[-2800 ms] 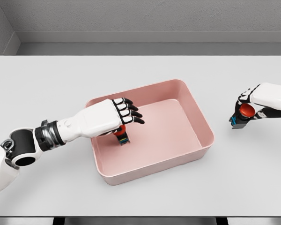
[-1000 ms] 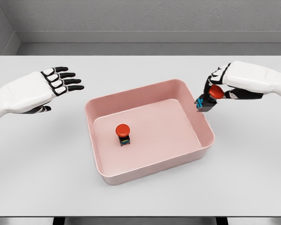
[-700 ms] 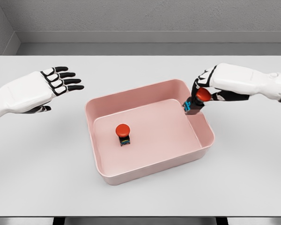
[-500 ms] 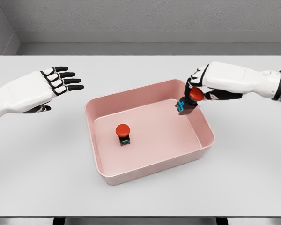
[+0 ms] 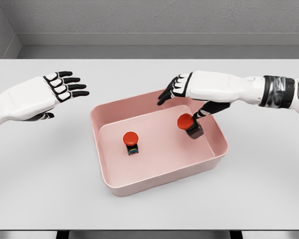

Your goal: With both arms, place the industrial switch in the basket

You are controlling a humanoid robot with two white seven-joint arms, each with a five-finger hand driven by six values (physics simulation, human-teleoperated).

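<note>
Pink plastic basket (image 5: 217,158), a shallow rectangular tub with rounded corners, sits at the centre of the pale grey table (image 5: 50,189). Two switches are now inside it. The first red-capped industrial switch on a dark base (image 5: 130,142) stands upright on the floor toward 9 o'clock of the tub's middle, apart from both hands.

The change concerns the second red-capped switch (image 5: 188,125). Half a second ago the right hand carried it above the far right rim; it now lies within the walls toward 3 o'clock, tilted, its red cap facing left. The right hand (image 5: 182,87) has opened: its black-tipped fingers (image 5: 168,95) are spread and point toward 9 o'clock over the far wall, pinching nothing. The thumb reaches down close to the switch's base; whether it touches cannot be determined.

The left hand (image 5: 40,94) has not moved in the last second. It hovers over the table at 9 o'clock, well apart from the tub, fingers extended side by side and empty.

Assessment: both switches are deposited, one per arm. The task appears essentially complete, pending withdrawal of the right arm.
</note>
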